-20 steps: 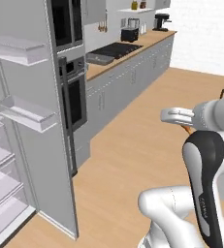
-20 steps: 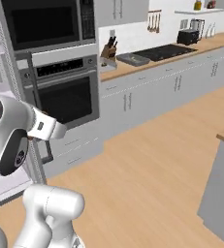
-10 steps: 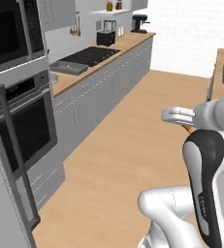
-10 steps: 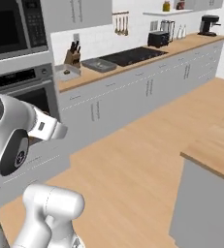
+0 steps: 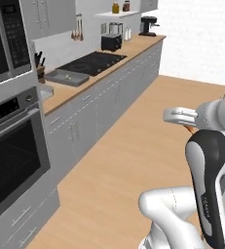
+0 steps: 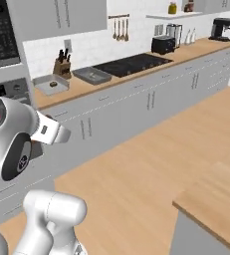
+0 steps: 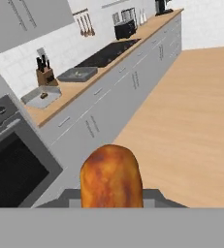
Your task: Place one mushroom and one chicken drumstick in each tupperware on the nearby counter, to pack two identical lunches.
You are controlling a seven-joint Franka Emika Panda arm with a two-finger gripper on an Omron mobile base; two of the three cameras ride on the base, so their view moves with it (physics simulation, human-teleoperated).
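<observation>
Right in front of your hand camera, the chicken drumstick (image 7: 111, 177) sits clamped between the fingers, its rounded orange-brown end facing the lens. Beyond it lies bare wooden floor (image 7: 191, 121), then the long bench (image 6: 136, 74) over grey cabinet fronts. On that bench you have the light grey tupperware (image 6: 51, 84) nearest the oven, the darker tupperware (image 6: 92, 75) just beside the black stovetop (image 6: 131, 63). Something small lies inside each, too small to tell.
</observation>
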